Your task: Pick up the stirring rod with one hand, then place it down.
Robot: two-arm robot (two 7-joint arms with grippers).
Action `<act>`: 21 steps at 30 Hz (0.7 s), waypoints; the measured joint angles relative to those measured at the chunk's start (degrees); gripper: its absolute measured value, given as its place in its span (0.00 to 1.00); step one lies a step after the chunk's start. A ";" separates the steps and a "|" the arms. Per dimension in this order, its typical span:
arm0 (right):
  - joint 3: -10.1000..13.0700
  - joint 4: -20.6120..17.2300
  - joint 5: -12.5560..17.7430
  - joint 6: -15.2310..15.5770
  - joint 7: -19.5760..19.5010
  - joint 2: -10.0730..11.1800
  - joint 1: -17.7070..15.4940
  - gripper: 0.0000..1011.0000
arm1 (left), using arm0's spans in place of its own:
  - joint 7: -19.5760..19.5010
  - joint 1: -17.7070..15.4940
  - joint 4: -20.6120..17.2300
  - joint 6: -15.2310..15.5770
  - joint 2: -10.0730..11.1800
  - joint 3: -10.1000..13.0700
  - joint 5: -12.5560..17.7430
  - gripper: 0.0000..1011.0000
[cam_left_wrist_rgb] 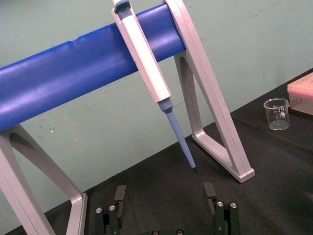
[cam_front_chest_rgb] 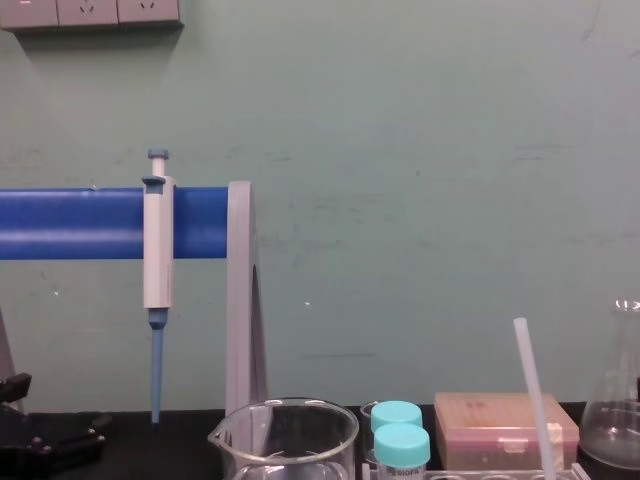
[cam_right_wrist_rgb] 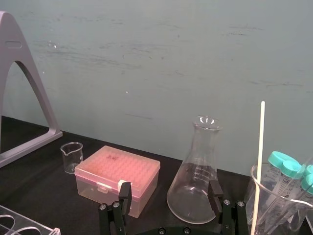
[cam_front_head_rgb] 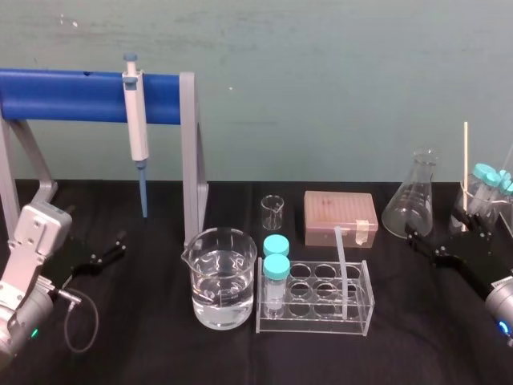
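The stirring rod point(cam_front_head_rgb: 341, 265) leans in the clear rack point(cam_front_head_rgb: 313, 325) on the tabletop point(cam_front_head_rgb: 144, 353). Farther back, the right claw point(cam_right_wrist_rgb: 169, 193) sits wide open and empty by the flask point(cam_front_head_rgb: 413, 204); it should pinch the rod's top end and lift straight up. The left claw point(cam_left_wrist_rgb: 165, 192) rests open too

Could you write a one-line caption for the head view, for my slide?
Stirring rod leaning in the tube rack beside a water beaker; left gripper and right gripper open, idle.

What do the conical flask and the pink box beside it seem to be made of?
Conical flask: likely clear glass, glossy, fully see-through with bright reflections. Pink box: probably translucent plastic, slightly matt, with a moulded lid and a pale front latch.
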 joint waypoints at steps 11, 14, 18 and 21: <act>-0.06 0.00 0.32 -0.33 0.37 0.29 0.04 0.99 | 0.00 0.00 0.00 0.00 0.00 0.00 0.00 0.99; -0.08 -0.01 0.35 -0.39 0.47 0.34 0.04 0.99 | 0.00 0.00 0.00 0.00 0.00 0.00 0.00 0.99; -0.09 -0.03 0.40 -0.45 0.53 0.39 0.05 0.99 | 0.00 0.00 0.00 0.00 0.00 0.00 0.00 0.99; -0.09 -0.04 0.42 -0.47 0.57 0.41 0.04 0.99 | 0.00 0.00 0.00 0.00 0.00 0.00 0.00 0.99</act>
